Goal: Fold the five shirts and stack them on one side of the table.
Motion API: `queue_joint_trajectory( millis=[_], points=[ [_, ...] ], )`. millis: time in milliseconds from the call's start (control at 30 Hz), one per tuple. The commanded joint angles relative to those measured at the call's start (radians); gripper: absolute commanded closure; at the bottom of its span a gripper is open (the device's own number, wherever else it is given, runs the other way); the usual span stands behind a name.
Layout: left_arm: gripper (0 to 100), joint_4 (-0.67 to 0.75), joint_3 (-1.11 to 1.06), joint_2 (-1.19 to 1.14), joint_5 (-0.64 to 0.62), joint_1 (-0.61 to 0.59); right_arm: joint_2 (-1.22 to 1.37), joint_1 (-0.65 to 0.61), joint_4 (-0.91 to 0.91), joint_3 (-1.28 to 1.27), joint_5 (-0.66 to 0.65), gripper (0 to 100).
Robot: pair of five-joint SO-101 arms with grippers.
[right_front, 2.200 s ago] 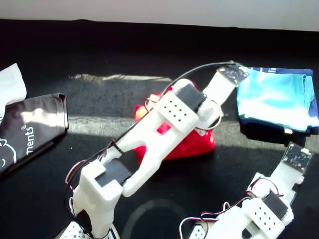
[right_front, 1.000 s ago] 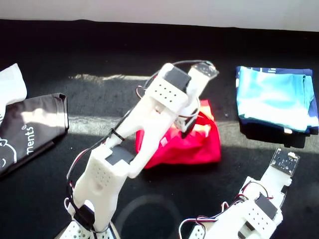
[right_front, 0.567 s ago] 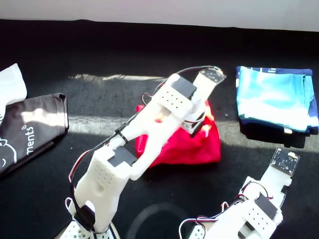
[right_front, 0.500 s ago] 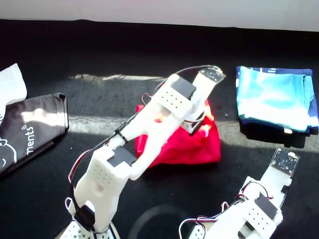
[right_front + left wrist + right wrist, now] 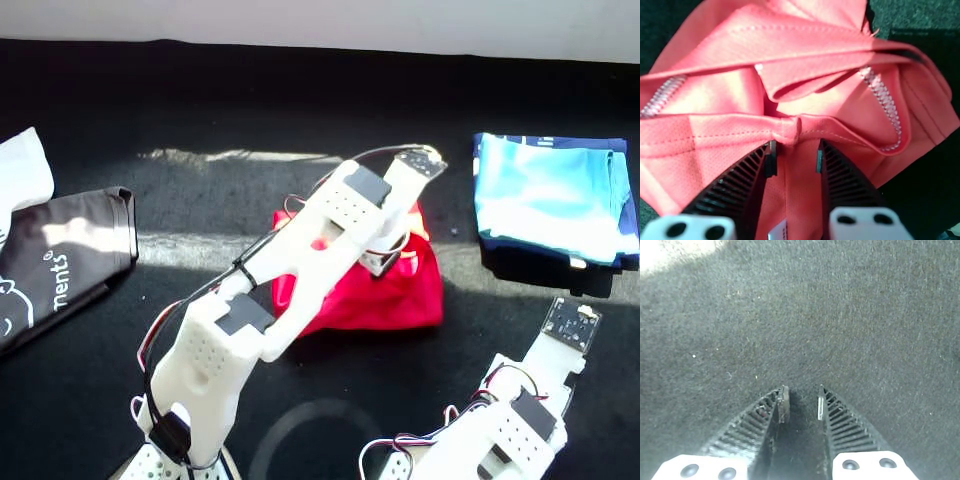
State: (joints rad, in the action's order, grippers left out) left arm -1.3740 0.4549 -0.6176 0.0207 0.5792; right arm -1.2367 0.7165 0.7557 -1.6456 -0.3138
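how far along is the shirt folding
Done: a light blue shirt lies folded on a navy shirt. In work: the left gripper's parted fingers are at the red shirt, bunched in the middle. Left: that one, plus the black shirt and white shirt across the table, unstacked.

Left fingers (image 5: 747, 175) back onto red shirt (image 5: 805, 70)

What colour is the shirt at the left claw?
Red: the crumpled red fabric shirt, clearest in the left wrist view.

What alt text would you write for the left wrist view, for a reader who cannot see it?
The left gripper's parted fingers are over the red shirt, which lies crumpled with stitched seams showing on the dark table.
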Motion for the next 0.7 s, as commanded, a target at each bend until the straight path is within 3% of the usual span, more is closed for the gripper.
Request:
queue_joint_trajectory(
  millis=[0,67,400,667],
  points=[
    [92,0.005,0.005,0.028,0.005,0.03,-0.005,-0.019,-0.013,-0.015,0.002,89.5],
    [99,0.005,0.005,0.03,0.005,0.045,-0.005,-0.019,-0.013,-0.015,0.002,89.5],
    [99,0.002,0.025,0.036,0.002,0.059,-0.005,-0.019,-0.013,-0.015,0.002,89.5],
    [99,-0.192,0.216,0.119,0.0,0.119,-0.005,-0.019,-0.013,-0.015,0.002,89.5]
  ],
)
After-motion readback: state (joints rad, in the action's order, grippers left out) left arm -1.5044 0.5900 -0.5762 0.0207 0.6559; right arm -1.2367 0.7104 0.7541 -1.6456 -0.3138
